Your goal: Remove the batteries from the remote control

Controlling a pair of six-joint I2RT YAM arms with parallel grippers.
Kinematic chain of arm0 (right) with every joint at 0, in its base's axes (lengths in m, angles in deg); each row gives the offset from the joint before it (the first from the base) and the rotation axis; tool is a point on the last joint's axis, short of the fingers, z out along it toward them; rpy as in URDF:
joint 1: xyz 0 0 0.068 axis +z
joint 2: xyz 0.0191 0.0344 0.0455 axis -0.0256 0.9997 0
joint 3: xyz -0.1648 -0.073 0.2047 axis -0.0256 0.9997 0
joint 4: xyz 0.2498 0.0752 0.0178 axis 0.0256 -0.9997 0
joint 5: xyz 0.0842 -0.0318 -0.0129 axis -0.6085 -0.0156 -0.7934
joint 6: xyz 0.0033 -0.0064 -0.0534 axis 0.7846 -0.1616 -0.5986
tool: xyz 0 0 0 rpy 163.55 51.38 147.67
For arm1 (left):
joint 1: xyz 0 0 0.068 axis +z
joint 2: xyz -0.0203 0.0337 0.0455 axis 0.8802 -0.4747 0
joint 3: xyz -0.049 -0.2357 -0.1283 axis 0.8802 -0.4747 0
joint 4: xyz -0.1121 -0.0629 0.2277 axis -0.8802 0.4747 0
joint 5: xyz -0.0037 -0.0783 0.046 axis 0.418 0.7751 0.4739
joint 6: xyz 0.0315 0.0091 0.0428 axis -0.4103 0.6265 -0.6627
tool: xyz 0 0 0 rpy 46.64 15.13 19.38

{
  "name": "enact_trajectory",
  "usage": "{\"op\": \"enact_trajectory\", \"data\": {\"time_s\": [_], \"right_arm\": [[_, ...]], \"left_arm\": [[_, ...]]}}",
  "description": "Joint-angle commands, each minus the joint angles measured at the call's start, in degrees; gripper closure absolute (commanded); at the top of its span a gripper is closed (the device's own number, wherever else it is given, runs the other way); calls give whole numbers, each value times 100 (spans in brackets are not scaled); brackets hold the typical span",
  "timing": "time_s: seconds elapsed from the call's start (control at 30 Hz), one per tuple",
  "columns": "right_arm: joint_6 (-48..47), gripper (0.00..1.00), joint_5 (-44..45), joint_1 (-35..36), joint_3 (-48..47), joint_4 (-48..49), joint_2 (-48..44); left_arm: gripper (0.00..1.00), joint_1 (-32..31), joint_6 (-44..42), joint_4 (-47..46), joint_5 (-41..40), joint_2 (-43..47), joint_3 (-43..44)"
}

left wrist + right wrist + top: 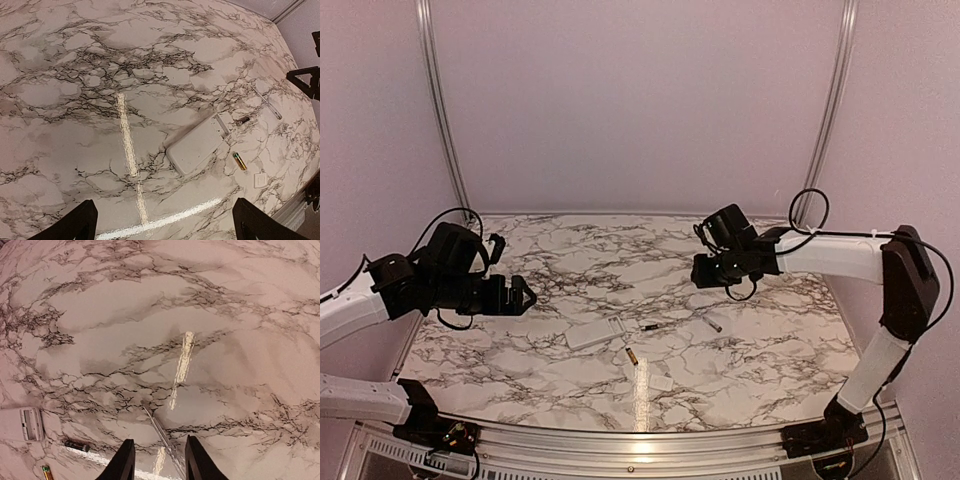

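The left pincer (164, 202) is spread as wide as it goes, its black fingers (75, 225) at the bottom corners of its wrist view. It holds and touches nothing, and hangs above the table (770, 340) to the left of the things. The right pincer (159, 442) stands partly open, with a narrow gap between its black fingers (124, 460), and grips nothing. Under that gap a slim grey tool (152, 420) lies on the table, thin and rod-like. Whether the fingertips touch it I cannot tell.

The remote control (197, 147) lies flat near the middle front of the table. It is smooth white plastic, a rectangle with rounded corners, its battery recess facing up at one end. Just beside that end lies the dark battery (243, 120), a tiny cylinder. The gold-tipped battery (239, 161), wrapped in green and yellow, lies near the remote's long side, apart from it. A small white cover piece (260, 180), flat with rounded corners, sits nearer the front edge. The table has a glossy white marble pattern with dark veins. Any print on the batteries is too small to read.
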Motion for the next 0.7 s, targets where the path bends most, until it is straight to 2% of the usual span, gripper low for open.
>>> {"op": "enact_trajectory", "data": {"time_s": [0.0,0.1,0.53,0.67], "right_arm": [[-289,62,282,-30,-764,-386,-389],[-397,55,393,-28,-1113,-479,-537],[-638,43,509,-28,-2247,-873,-580],[-679,28,445,-35,-2440,-935,-600]], "left_arm": [[1,16,-264,-29,-139,-112,486],[1,11,-448,123,-226,-264,815],[1,14,-842,236,-527,-653,1404],[1,14,-971,235,-685,-758,1518]]}}
